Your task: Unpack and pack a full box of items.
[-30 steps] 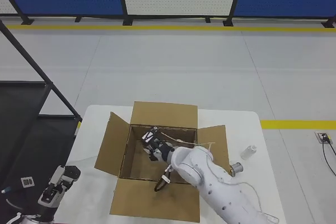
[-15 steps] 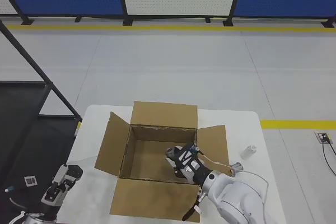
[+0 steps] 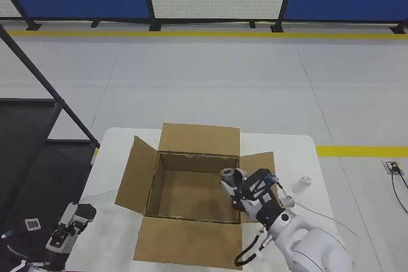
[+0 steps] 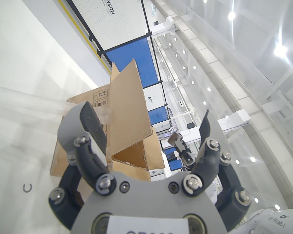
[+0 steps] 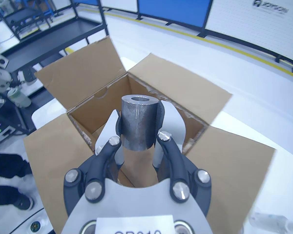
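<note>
The open cardboard box (image 3: 190,234) stands in the middle of the white table, its flaps spread out. My right gripper (image 3: 234,181) hangs over the box's right inner edge, shut on a grey metal cylinder (image 3: 228,175). In the right wrist view the cylinder (image 5: 139,125) stands upright between the fingers of the right gripper (image 5: 138,116), above the box's interior (image 5: 100,113). My left gripper (image 3: 73,219) sits off the table's front left corner; in its own view the left gripper (image 4: 146,120) is open, holds nothing, and faces the box (image 4: 127,113).
On the table right of the box lie a clear bottle (image 3: 301,183) and a second metal cylinder (image 3: 286,202). A black rack (image 3: 20,156) stands left of the table. The table's left strip (image 3: 109,204) is bare.
My right gripper has carried the metal cylinder from the box's back left interior up and across to its right side. The left gripper has stayed in about the same place.
</note>
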`<state>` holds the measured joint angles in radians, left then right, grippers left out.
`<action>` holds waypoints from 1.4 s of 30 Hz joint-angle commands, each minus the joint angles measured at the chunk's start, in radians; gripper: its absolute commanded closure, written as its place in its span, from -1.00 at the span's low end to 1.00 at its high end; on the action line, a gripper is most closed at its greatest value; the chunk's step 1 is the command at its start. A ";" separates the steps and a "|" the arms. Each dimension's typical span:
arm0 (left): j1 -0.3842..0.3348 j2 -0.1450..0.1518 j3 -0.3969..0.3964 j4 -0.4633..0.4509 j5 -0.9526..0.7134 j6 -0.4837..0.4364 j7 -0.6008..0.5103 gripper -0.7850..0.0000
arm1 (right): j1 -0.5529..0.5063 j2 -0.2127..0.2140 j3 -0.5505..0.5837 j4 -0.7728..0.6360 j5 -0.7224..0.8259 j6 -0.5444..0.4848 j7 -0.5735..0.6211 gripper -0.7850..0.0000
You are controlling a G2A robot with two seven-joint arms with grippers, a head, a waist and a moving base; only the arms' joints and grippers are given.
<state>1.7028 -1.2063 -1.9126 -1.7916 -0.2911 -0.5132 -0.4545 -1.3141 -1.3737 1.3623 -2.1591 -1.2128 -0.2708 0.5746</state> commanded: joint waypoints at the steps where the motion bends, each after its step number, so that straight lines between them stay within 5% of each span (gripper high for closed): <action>1: -0.007 0.001 0.008 0.001 0.004 0.005 -0.012 -1.00 | -0.104 0.009 0.146 -0.101 0.045 0.020 -0.017 1.00; 6: -0.023 0.002 0.030 -0.005 0.018 0.014 -0.036 -1.00 | -0.331 0.018 0.418 -0.190 0.200 0.053 -0.025 1.00; 11: -0.030 0.003 0.050 -0.007 0.030 0.017 -0.041 -1.00 | -0.441 0.024 0.550 -0.066 0.352 0.039 0.067 1.00; 22: -0.008 0.004 0.042 -0.018 0.040 0.009 -0.034 -1.00 | -0.130 0.069 0.518 0.401 0.418 0.017 0.408 1.00; 40: 0.019 0.004 0.028 -0.025 0.031 -0.004 -0.003 -1.00 | 0.095 0.105 0.384 0.648 0.195 0.099 0.451 1.00; 42: 0.019 0.004 0.028 -0.025 0.031 -0.004 -0.003 -1.00 | 0.102 0.107 0.374 0.659 0.193 0.102 0.447 0.87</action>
<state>1.7215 -1.2021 -1.8843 -1.8169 -0.2598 -0.5171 -0.4577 -1.2155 -1.2676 1.7422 -1.5064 -1.0193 -0.1706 1.0240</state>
